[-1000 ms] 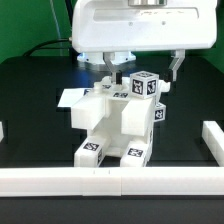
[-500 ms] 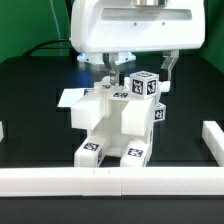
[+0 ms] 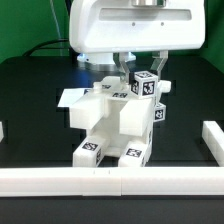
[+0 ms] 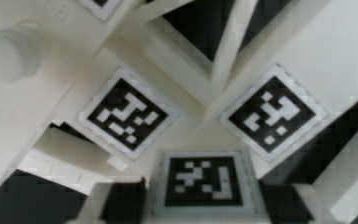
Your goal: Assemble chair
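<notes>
Atop the chair (image 3: 108, 125), hand (image 3: 141, 68) nearly closed, pinching the tagged block (image 3: 146, 86).

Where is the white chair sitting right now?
In the exterior view, the chair stands mid-table, directly beneath the gripper, behind the near white border rail.

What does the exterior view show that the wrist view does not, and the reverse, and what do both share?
Only the exterior view: the whole partly built chair on the black table, the white border rail in front, and the gripper closed around the chair's top block. Only the wrist view: three tags close up, beside a round white shape. Both: glossy white tagged chair parts.
</notes>
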`<state>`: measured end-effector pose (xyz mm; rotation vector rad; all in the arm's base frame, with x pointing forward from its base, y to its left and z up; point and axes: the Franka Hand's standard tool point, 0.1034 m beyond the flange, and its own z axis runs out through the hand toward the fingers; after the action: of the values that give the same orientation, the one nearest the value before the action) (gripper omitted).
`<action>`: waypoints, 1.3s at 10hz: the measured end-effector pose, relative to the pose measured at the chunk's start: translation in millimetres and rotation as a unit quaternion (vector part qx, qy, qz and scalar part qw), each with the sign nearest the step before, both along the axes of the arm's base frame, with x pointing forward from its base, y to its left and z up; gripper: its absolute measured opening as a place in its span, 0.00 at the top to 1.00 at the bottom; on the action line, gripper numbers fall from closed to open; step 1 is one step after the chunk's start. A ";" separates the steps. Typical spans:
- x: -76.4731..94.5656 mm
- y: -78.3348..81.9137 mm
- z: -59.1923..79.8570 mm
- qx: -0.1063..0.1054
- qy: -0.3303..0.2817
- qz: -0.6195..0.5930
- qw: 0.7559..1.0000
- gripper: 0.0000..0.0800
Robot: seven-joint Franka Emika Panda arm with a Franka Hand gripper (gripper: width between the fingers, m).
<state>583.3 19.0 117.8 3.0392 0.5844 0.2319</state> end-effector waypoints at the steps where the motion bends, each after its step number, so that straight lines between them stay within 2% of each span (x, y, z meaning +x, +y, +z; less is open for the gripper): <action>1: 0.0 0.3 0.0 0.009 0.000 -0.052 0.999 0.64; 4: -0.9 1.3 -0.8 0.029 -0.002 -0.176 0.984 0.64; 6: -1.3 1.6 -1.2 0.047 -0.003 -0.263 0.964 0.64; 9: -0.3 5.5 -1.3 0.078 -0.009 -0.405 0.911 0.64; 11: 0.3 8.3 -1.0 0.101 -0.007 -0.491 0.865 0.64; 12: 0.4 11.3 -0.9 0.107 -0.007 -0.521 0.847 0.64; 13: 0.5 11.3 -0.8 0.109 -0.007 -0.532 0.839 0.64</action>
<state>583.8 30.3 117.0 2.9972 -1.2053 0.2583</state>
